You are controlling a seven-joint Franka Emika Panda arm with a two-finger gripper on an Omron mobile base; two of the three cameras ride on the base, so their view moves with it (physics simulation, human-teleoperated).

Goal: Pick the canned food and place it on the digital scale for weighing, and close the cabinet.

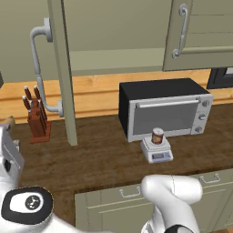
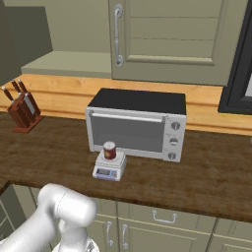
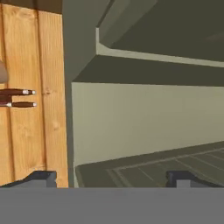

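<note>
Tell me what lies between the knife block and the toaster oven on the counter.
In the left base view, the open cabinet door hangs edge-on between the knife block and the toaster oven; below it, bare counter.

White arm folded low, elbow raised, hand (image 3: 111, 177) with fingers spread wide, holding nothing

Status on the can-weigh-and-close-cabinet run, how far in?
Done: the short dark red-brown can sits on the small white-grey digital scale in front of the toaster oven. In hand: the open end effector faces the olive-grey cabinet door, gripping nothing. Left: that door stands swung out and needs shutting.
</note>
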